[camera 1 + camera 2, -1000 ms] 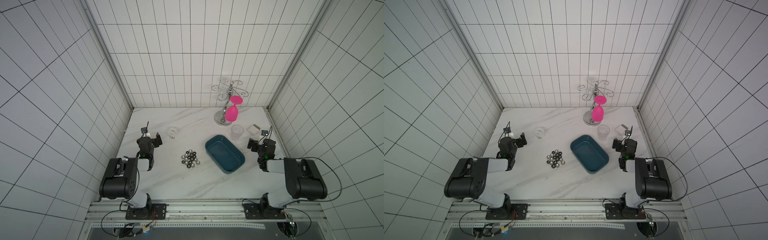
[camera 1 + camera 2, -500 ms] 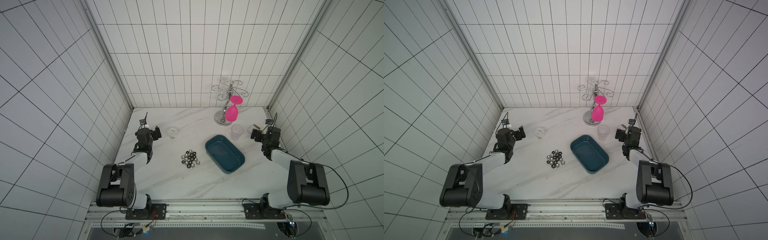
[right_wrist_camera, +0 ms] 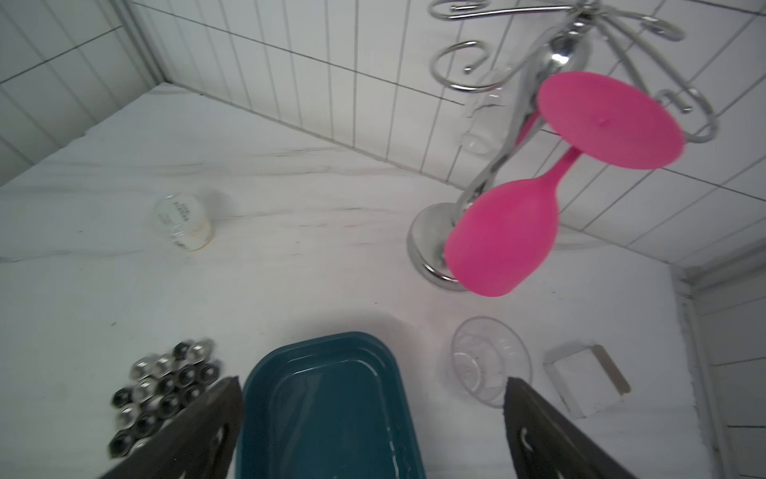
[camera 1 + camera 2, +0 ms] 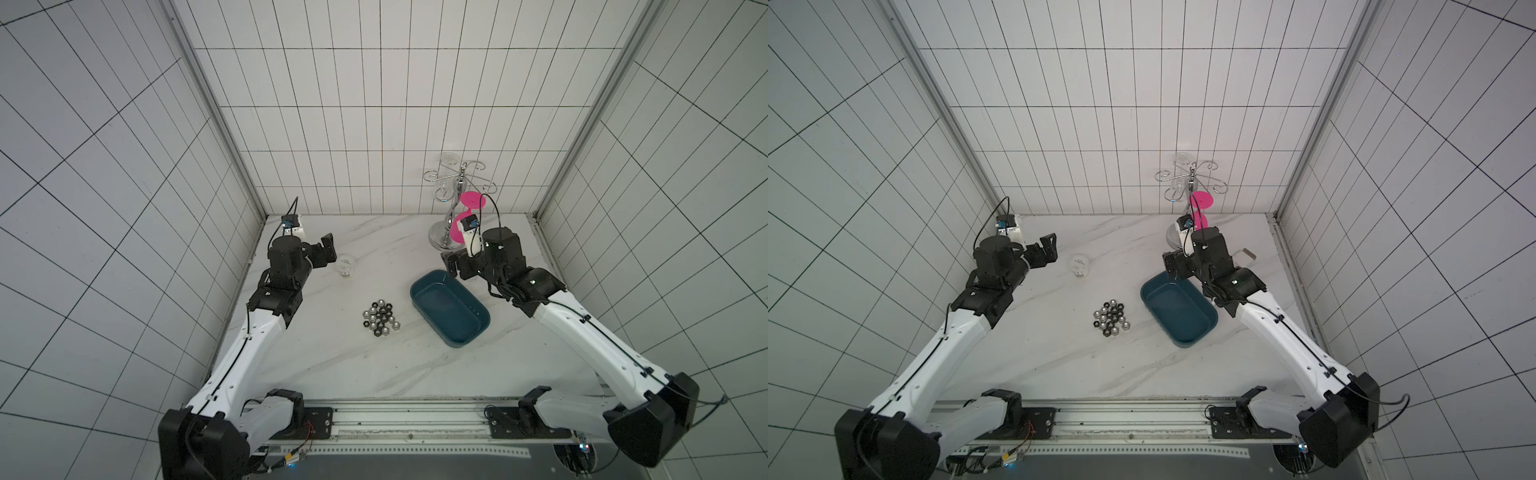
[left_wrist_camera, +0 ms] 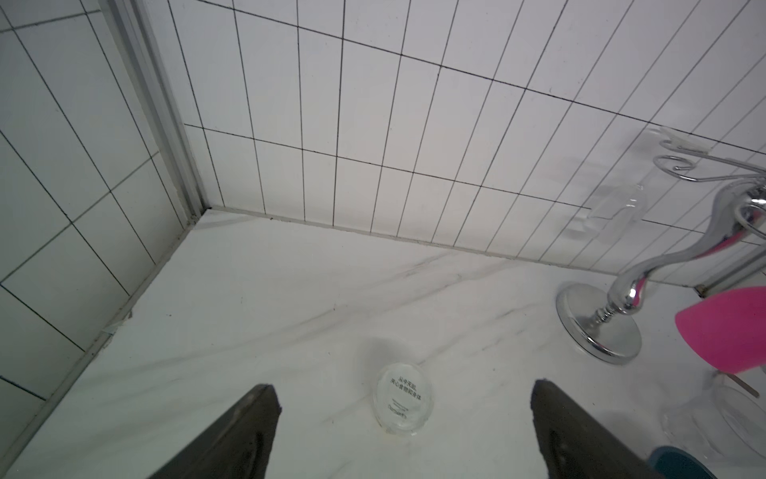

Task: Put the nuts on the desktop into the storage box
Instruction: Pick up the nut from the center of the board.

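Nuts (image 4: 380, 319) on the worktop (image 4: 332, 374) look tiny, hard, slippery: pinch one across its flats. Both arms' jaws stand released, empty.

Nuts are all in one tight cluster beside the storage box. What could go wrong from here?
1. The nuts touch one another; pinching one may scatter the rest across the desktop.
2. The right gripper hangs by the storage box at its far end, near the clear cup and pink glass; a swing could knock them.
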`<state>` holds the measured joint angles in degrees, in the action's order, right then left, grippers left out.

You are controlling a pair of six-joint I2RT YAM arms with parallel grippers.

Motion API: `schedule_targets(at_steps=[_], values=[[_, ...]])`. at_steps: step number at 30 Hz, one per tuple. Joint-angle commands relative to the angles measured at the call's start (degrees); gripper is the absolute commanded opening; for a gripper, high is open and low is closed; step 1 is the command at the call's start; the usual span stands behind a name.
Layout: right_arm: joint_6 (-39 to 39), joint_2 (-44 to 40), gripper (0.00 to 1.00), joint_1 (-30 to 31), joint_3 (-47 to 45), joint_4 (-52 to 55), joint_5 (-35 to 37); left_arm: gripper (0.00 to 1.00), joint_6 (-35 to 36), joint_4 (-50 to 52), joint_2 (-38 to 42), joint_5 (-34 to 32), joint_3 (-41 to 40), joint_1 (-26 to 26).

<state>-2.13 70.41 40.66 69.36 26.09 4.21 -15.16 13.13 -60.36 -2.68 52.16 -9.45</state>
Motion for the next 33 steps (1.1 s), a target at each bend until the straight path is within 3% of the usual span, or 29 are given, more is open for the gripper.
schedule_targets(at_steps=[1,5,9,15,20,33], values=[[-5.5,2.7,1.0,7.8,3.9,13.9,-5.3,0.99,-4.3,7.0,4.3,4.6,-4.0,-0.4],[-5.8,7.1,1.0,18.9,0.8,11.2,-2.4,0.99,-7.3,6.0,8.6,10.7,-8.3,-2.1],[-6.5,13.8,0.93,22.2,0.2,10.8,-1.6,0.99,-5.9,8.6,10.0,9.7,-9.0,-3.0],[-5.6,21.8,0.88,22.4,-0.7,7.9,0.0,0.98,-5.3,9.4,9.8,9.4,-8.8,-3.0],[-4.6,29.6,0.76,22.3,1.8,7.1,-1.2,0.99,-4.8,10.7,8.2,10.2,-7.5,-3.0],[-2.6,39.9,0.67,19.0,5.8,4.6,-4.2,0.98,-2.5,12.4,8.6,8.9,-7.9,-2.9]])
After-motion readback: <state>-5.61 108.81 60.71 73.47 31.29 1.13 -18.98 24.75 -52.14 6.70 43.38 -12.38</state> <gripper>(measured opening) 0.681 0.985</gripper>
